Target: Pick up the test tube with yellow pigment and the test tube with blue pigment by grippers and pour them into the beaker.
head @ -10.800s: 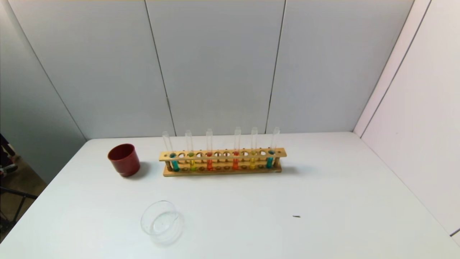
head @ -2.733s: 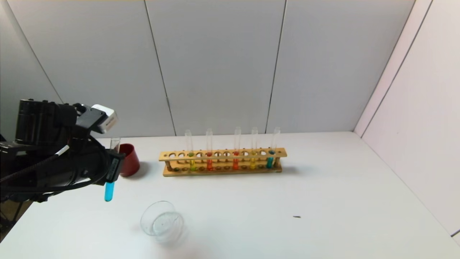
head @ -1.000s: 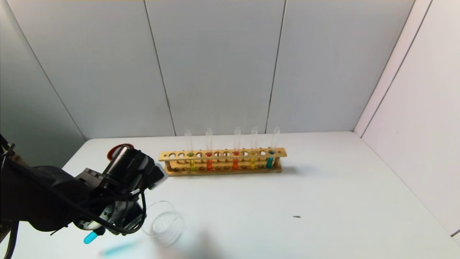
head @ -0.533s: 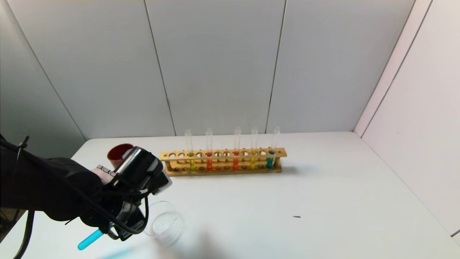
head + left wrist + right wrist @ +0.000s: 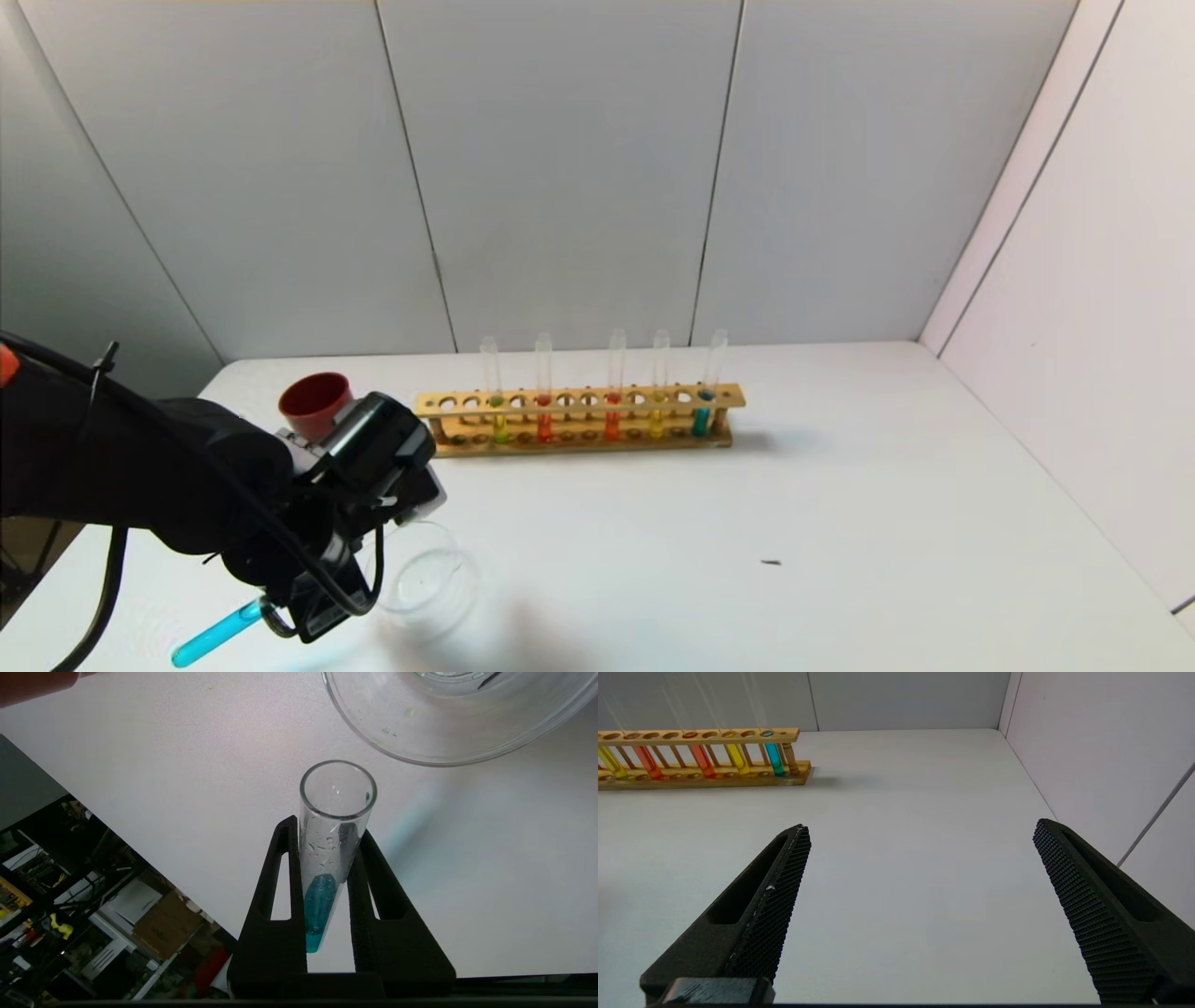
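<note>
The black left gripper (image 5: 327, 858) is clamped on the thin glass tube of blue liquid (image 5: 329, 858), tipped beside the clear glass beaker (image 5: 425, 579) near the desk's front-left edge; next, tip its mouth over the rim.

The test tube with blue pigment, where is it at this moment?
In the head view, the test tube with blue pigment is tilted in the left gripper, low on the table's left side, just left of the beaker.
</note>
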`<act>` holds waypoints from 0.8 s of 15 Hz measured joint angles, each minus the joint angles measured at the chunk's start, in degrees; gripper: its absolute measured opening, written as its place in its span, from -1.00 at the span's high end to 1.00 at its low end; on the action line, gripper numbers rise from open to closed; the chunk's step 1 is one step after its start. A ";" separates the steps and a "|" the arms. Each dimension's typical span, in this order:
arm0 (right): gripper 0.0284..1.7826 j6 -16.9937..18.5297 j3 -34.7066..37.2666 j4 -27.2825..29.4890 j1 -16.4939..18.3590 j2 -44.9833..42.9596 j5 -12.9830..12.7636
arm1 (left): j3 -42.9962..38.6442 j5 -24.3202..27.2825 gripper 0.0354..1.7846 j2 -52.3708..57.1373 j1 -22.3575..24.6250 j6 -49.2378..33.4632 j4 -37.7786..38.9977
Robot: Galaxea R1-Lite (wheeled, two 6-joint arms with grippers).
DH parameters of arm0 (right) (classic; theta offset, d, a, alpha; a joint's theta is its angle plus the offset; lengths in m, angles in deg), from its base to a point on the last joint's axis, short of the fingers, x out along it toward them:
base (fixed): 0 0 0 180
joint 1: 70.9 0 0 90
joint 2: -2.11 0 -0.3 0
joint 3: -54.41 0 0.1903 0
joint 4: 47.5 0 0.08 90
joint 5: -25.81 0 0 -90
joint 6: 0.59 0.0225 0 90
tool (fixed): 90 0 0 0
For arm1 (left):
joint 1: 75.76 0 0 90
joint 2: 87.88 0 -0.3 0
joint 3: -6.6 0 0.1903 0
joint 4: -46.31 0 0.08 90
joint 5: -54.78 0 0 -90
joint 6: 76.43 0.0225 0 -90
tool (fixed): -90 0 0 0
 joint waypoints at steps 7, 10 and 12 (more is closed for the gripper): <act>-0.96 0.00 0.00 0.00 0.00 0.00 0.00 | 4.99 -0.39 0.69 -4.24 -0.05 0.11 -6.28; -0.96 -0.02 0.00 0.00 -0.02 0.00 0.00 | 7.22 -0.59 0.69 -5.92 -0.27 0.16 -9.40; -0.96 0.00 0.00 0.00 -0.02 0.00 0.00 | 8.62 -1.57 0.69 -6.75 -0.71 0.57 -12.18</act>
